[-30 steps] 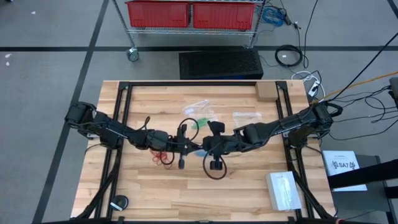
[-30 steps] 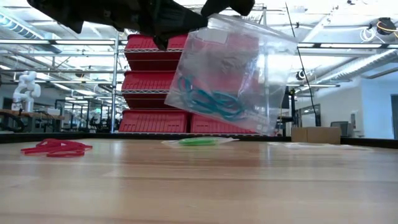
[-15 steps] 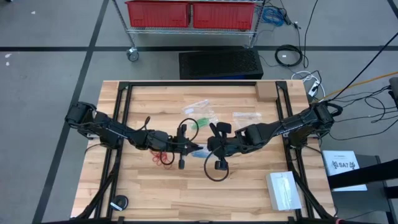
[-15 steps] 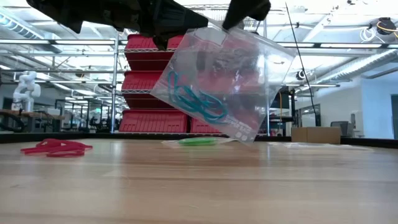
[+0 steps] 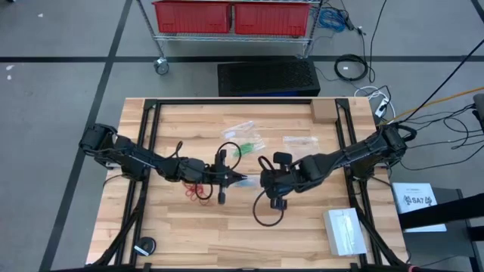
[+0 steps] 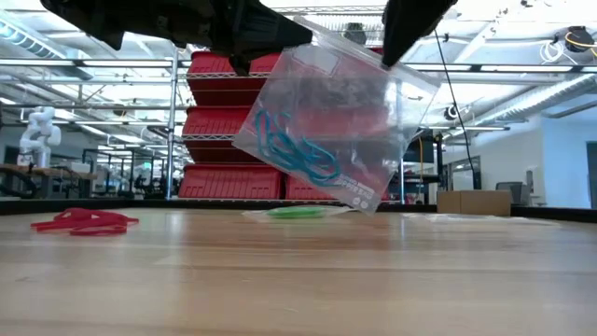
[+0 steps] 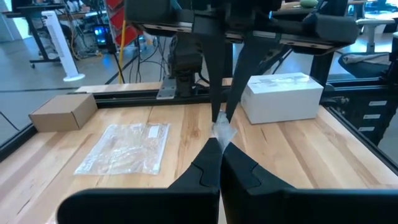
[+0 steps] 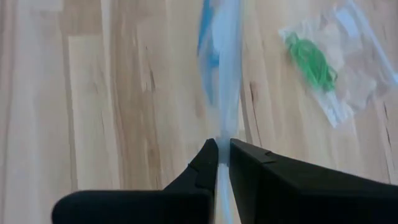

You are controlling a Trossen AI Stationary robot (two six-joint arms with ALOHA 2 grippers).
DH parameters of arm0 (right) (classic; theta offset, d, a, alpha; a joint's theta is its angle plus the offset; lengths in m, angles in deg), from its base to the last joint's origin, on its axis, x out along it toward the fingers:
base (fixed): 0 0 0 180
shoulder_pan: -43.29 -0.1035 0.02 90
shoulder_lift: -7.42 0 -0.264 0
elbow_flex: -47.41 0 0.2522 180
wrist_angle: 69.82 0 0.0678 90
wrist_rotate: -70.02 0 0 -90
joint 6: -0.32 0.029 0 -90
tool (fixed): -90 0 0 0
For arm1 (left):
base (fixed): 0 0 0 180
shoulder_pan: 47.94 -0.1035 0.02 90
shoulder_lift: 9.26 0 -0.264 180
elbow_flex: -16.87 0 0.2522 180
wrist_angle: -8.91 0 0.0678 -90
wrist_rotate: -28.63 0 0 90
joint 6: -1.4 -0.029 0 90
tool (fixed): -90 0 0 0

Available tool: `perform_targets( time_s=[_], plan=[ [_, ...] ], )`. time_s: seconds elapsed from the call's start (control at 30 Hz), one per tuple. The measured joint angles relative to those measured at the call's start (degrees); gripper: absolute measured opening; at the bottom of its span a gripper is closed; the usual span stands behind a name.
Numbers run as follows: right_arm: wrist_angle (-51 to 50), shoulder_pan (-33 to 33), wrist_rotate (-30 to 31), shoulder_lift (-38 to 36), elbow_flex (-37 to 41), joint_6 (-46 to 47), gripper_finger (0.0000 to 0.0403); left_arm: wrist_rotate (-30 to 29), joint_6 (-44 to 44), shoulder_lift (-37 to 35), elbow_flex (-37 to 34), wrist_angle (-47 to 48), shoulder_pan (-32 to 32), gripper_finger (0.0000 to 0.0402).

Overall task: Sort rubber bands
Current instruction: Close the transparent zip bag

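Observation:
A clear plastic bag [image 6: 336, 121] with the blue rubber bands [image 6: 297, 154] inside hangs in the air between my two grippers. My left gripper [image 5: 240, 180] is shut on its upper left corner and my right gripper [image 5: 262, 180] is shut on its upper right edge. The red rubber bands [image 5: 198, 190] lie loose on the table to the left, also in the low view [image 6: 84, 222]. The green rubber bands [image 5: 246, 149] lie inside another clear bag flat on the table behind, also in the right wrist view [image 8: 311, 62]. My left gripper pinches the bag's upper left corner [image 7: 222, 132] between its two shut fingers, coming level from the table's left. The bag hangs below, clear of the table. My right gripper pinches the bag's top edge near its right corner [image 8: 222, 134] between its two fingers, coming from the table's right. The bag hangs tilted, its lower corner [image 6: 359, 201] clear of the table.
A third clear bag [image 5: 300, 141] lies flat at the far right of the middle. A cardboard box [image 5: 323, 111] stands at the far right corner and a white box [image 5: 344, 230] at the near right. A black cable loop [image 5: 261, 215] hangs under my right arm.
My right gripper has moved toward the table's right edge, away from my left gripper, staying shut on the bag's top edge. The bag's top has spread out between the grippers, and the bag has tipped, the blue bands shifting toward its lower left.

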Motion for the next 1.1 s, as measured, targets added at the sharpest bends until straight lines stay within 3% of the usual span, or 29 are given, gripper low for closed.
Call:
perform_targets(
  time_s=[0.77,1.1],
  plan=[
    [-11.3,-0.7,1.8,0.0,0.0,6.5,0.0014,-0.6,0.4,-0.1,0.1,0.9,0.0,0.0000],
    [-11.5,-0.1,4.5,0.0,0.1,5.8,0.0093,-8.8,3.3,-0.2,0.1,11.6,0.0,0.0000]
  ],
)
